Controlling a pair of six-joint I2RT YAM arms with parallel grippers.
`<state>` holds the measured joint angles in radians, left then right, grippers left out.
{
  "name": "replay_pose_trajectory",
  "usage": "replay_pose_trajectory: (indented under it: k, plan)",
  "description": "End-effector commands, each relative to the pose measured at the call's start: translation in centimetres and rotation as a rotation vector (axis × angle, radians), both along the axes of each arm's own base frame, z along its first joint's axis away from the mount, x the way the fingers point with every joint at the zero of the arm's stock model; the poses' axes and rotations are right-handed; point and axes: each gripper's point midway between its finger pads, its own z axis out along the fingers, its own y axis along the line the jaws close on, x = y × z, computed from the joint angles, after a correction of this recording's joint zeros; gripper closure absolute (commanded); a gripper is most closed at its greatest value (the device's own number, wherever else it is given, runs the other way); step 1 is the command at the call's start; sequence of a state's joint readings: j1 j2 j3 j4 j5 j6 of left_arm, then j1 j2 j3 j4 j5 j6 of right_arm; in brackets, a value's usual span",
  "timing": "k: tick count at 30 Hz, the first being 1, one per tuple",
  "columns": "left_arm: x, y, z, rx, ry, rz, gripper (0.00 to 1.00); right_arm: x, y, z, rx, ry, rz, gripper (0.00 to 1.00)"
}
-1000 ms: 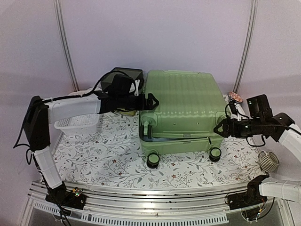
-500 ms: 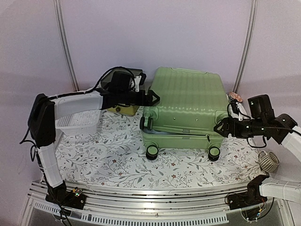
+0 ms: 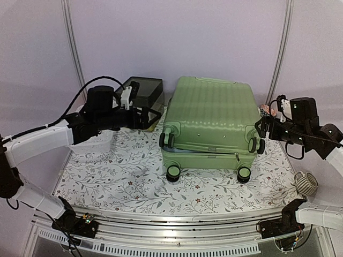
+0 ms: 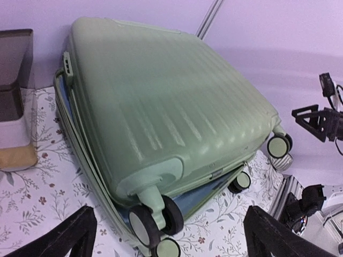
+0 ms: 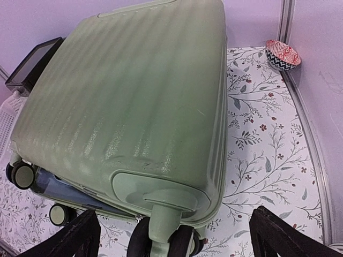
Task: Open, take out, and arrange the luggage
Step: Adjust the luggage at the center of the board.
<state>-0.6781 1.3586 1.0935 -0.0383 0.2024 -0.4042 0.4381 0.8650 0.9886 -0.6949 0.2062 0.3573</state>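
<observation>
Light-green luggage laid ajar at the centre of the desk.
Blue lining is exposed at the seam; the left hand at 9 o'clock and right hand at 3 o'clock are spread, nothing grasped.

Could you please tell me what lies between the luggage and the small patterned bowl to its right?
Only bare floral tablecloth lies between the luggage and the bowl. The right wrist view shows that stretch plainly.
</observation>
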Motion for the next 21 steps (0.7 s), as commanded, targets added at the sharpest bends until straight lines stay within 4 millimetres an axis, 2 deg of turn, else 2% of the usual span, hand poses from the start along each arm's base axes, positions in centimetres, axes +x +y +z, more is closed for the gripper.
replay_pose_trajectory:
  k: [1, 4, 8, 11, 14, 16, 18, 21]
  plan:
    - [-4.0, -1.3, -2.0, 0.009, 0.042, -0.103, 0.03, 0.5, 2.4, 1.1, 0.027, -0.034, 0.127, 0.01]
    - [-6.0, -2.1, -2.6, 0.009, 0.057, -0.152, 0.03, 0.1, 5.1, -0.2, 0.070, 0.027, 0.264, 0.00]
    - [-6.4, -1.3, -3.6, 0.012, 0.092, -0.107, 0.03, -1.2, 8.7, -1.5, 0.150, 0.111, 0.460, 0.05]
    - [-6.8, -1.0, -3.6, 0.002, 0.103, -0.103, 0.04, -3.1, 11.1, -1.4, 0.189, 0.138, 0.584, 0.07]
    - [-7.8, -1.6, -3.6, -0.004, 0.111, -0.138, 0.04, -4.8, 12.8, -0.5, 0.224, 0.138, 0.665, 0.07]
    - [-8.6, -2.4, -3.9, 0.003, 0.115, -0.162, 0.04, -5.4, 12.9, 0.3, 0.245, 0.119, 0.680, 0.07]
    - [-9.1, -2.9, -4.1, 0.008, 0.118, -0.173, 0.04, -5.2, 12.3, 0.6, 0.238, 0.099, 0.644, 0.07]
    - [-9.2, -3.1, -4.8, 0.028, 0.126, -0.142, 0.04, -3.6, 9.3, 0.2, 0.154, 0.074, 0.451, 0.03]
